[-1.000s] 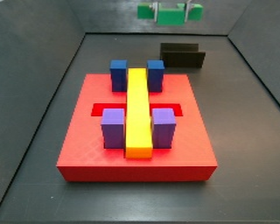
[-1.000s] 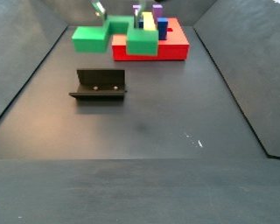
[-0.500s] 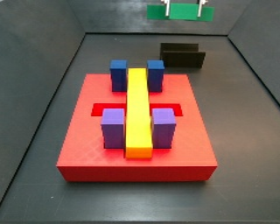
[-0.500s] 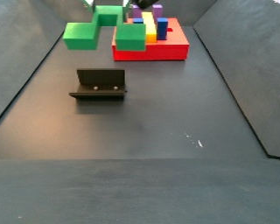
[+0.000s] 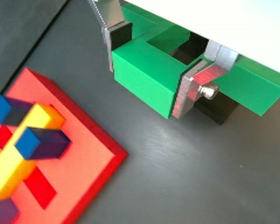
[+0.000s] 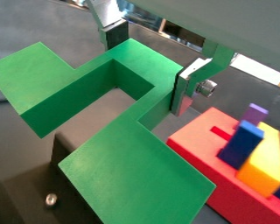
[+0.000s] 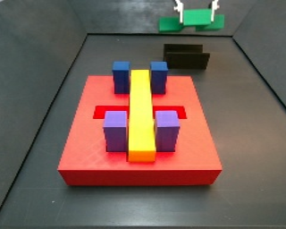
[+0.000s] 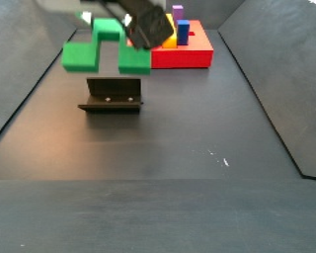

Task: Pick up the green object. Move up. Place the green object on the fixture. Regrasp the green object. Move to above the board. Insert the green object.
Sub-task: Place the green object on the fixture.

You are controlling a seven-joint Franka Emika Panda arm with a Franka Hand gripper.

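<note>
The hand (image 6: 149, 66) is up in the air, and its two silver fingers (image 5: 199, 87) are closed on the middle part of the green object (image 6: 101, 122); both wrist views show this. In a side view the green object (image 7: 196, 19) hangs above the fixture (image 7: 186, 56), not touching it; the fixture sits on the dark surface (image 7: 241, 125) at about 1 o'clock from the board (image 7: 139, 143); the board carries a yellow bar (image 7: 140, 109) with blue and purple blocks (image 7: 167, 128) beside it.
</note>
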